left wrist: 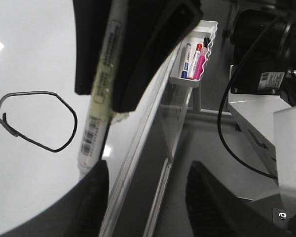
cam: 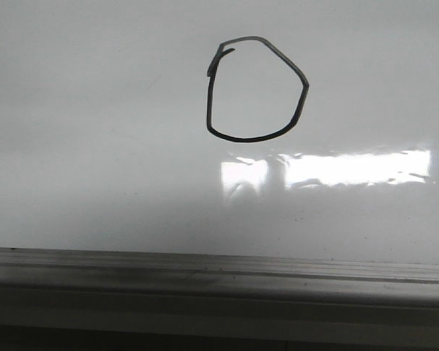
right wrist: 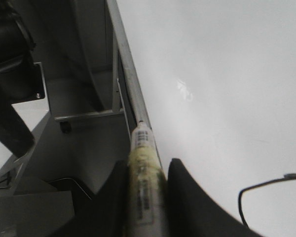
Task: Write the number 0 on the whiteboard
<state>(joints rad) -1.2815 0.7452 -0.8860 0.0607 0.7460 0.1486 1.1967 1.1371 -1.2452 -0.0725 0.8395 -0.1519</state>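
The number 0 [cam: 256,91] is a thin black lopsided loop on the glossy whiteboard [cam: 95,146], with a small tick at its upper left. It also shows in the left wrist view [left wrist: 37,121] and partly in the right wrist view [right wrist: 266,195]. My right gripper [right wrist: 147,165] is shut on a white marker [right wrist: 144,187] with a barcode label. From the left wrist view the marker [left wrist: 101,103] hangs over the board beside the 0, near the frame. My left gripper [left wrist: 148,170] is open and empty over the frame edge. No gripper shows in the front view.
The board's grey metal frame [cam: 219,270] runs along its near edge. A bright light glare [cam: 351,168] lies below the 0. A white tray [left wrist: 195,54] with several markers hangs beyond the board's side. Black cable and robot parts [left wrist: 266,74] stand off the board.
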